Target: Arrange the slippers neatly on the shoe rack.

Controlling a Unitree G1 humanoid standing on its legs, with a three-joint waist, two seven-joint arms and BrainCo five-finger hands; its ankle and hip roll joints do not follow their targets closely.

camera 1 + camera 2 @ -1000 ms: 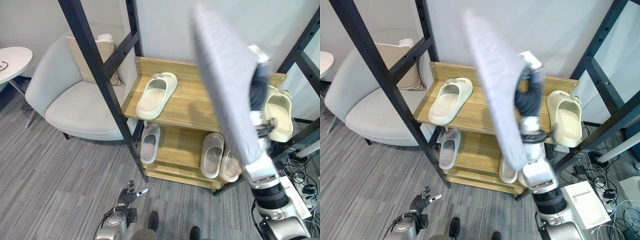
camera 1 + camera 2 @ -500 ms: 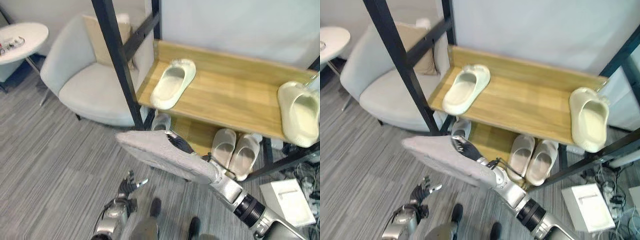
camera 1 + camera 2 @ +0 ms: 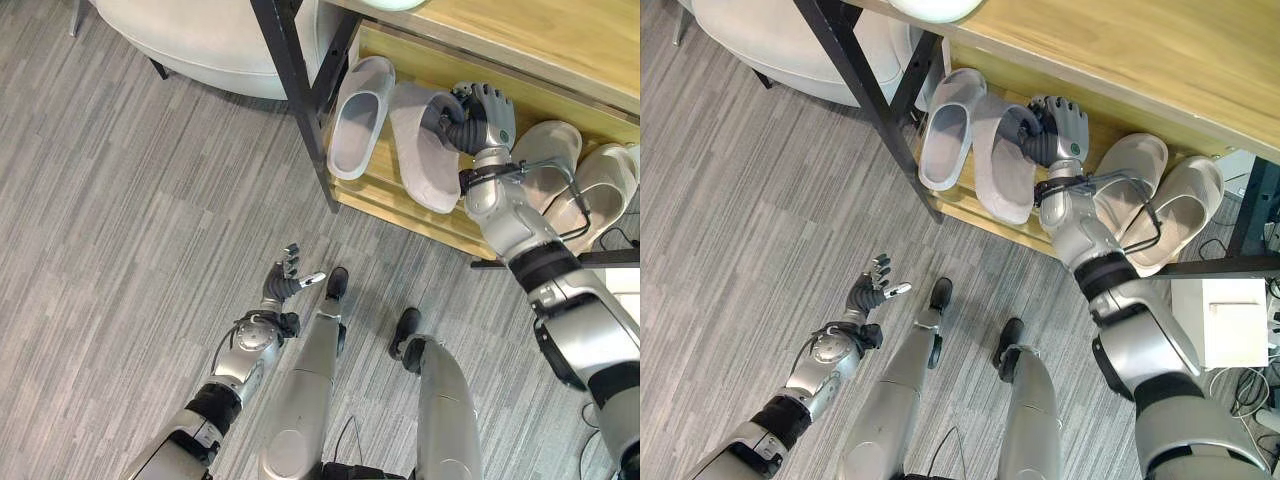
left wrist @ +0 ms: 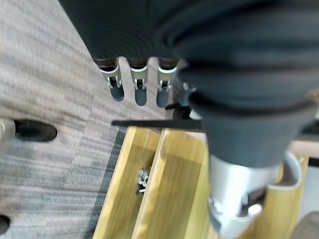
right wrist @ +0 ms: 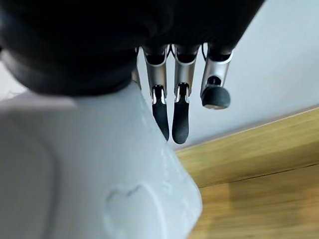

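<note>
Grey striped carpet, right hand (image 3: 480,115) fingers curled on grey slipper (image 3: 422,150) at lower rack shelf (image 3: 385,185), left hand (image 3: 283,285) relaxed, empty.

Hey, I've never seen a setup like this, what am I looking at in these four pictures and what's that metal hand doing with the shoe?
This is a humanoid robot tidying slippers. Two pictures come from cameras in its head, looking down past its own arms; the other two come from a camera on each wrist, looking along that hand from very close.

In the head views, the right hand is reaching into the lower shelf of a wooden shoe rack. Its fingers are curled round a grey slipper, which is sole down beside another grey slipper already on that shelf. A beige pair sits further along the same shelf. The right wrist view shows the held slipper's pale surface up close, with the fingers reaching past it.

The left hand hangs over the grey carpet with relaxed fingers, holding nothing.
</note>
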